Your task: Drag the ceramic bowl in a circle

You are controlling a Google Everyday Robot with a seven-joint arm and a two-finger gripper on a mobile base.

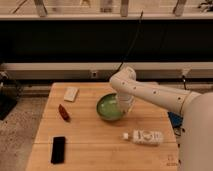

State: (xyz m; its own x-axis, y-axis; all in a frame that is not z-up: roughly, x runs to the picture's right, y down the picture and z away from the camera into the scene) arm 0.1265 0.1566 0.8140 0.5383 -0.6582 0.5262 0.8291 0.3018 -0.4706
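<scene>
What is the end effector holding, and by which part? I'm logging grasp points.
It cannot be told for sure. The end effector is down at the right rim of the ceramic bowl, but whether it grips that rim is not visible.
</scene>
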